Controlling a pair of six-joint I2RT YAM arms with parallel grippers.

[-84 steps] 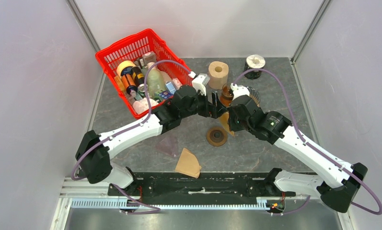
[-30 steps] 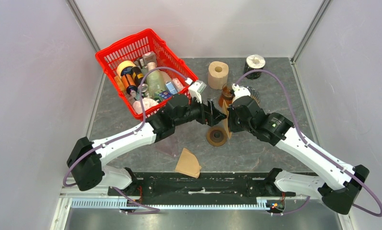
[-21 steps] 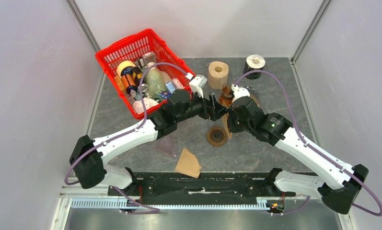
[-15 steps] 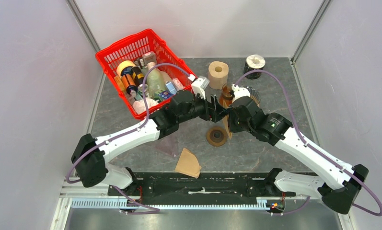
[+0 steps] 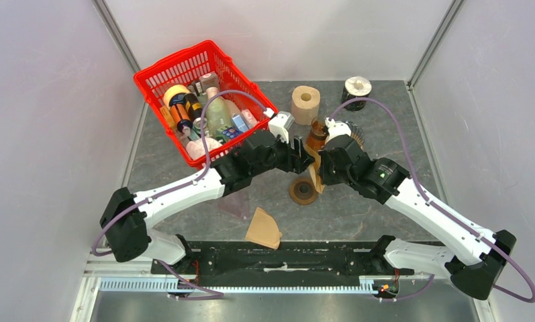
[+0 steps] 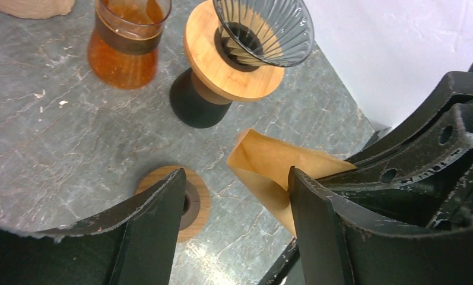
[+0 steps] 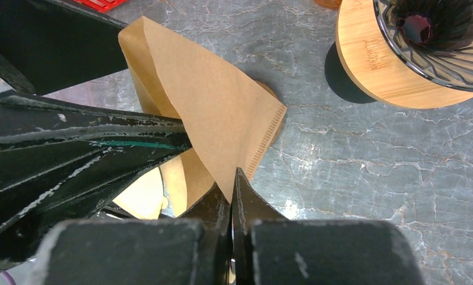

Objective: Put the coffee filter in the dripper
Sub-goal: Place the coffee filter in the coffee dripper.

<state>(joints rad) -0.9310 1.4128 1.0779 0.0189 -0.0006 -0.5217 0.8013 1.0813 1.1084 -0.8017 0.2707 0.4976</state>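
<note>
Brown paper, the coffee filter [image 7: 216, 113] is held above the bench [image 7: 370, 166], just on the near side of the dripper [image 7: 435, 35]. The right fingers [image 7: 232, 184] are closed tight on its seamed lower corner. The left fingers [image 6: 173, 190] stand partly open on either side of the filter's free end, gripping nothing. A wooden disc [image 5: 304, 191] lies beneath, near the dripper.

The left arm [image 5: 184, 191] reaches from its base at the near edge of the table [image 5: 358, 215] diagonally towards the middle. The jaws of the left gripper [image 6: 235, 178] stand apart. The right arm [image 5: 425, 204] angles in from the opposite side. The right gripper [image 7: 234, 184] is clamped tight, pinching a coffee filter [image 7: 210, 113]. The two grippers sit close together.
</note>
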